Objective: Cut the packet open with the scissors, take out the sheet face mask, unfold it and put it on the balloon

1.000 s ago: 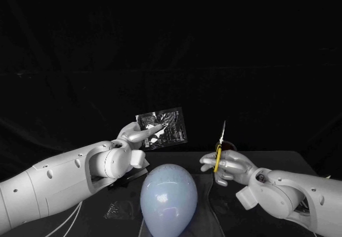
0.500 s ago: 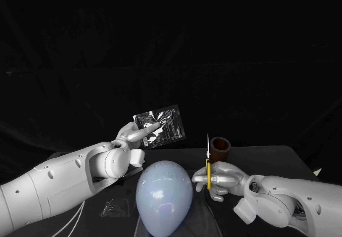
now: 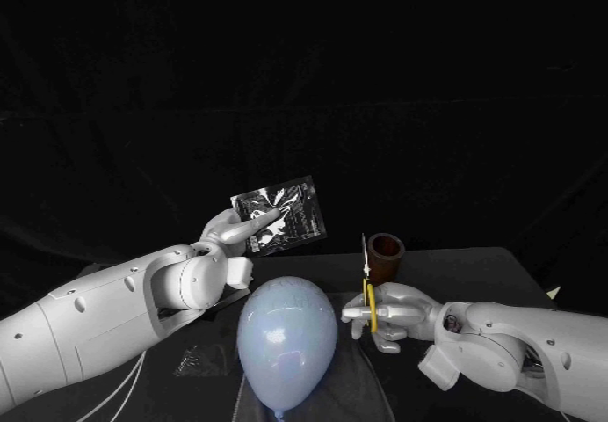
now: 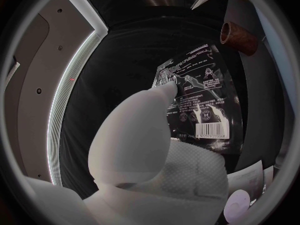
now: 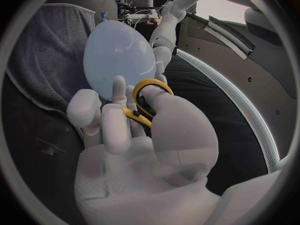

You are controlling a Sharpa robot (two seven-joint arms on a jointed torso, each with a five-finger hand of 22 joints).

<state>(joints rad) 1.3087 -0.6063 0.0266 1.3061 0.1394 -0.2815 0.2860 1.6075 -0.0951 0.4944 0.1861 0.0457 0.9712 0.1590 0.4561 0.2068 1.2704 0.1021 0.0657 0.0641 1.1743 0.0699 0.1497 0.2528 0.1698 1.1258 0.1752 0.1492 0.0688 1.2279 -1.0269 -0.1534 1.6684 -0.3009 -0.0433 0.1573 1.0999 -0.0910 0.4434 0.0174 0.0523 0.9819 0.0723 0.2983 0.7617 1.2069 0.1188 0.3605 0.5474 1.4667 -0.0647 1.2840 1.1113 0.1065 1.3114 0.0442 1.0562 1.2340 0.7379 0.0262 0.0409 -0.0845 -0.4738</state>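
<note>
Head view: the left hand pinches the packet aloft. The right hand grips the scissors, point up, just beside the balloon, and a slip could burst it. Black surface, blackness behind. Left wrist view: so small a pinch may let the packet twist. Right wrist view: handles near the balloon.

You get a very dim head view: the back is black and the table at 4 o'clock is hard to see. The balloon at 6 o'clock glows pale. White glare shines on the packet in the middle. In the wrist views, a bright strip of light bends like a bow.
</note>
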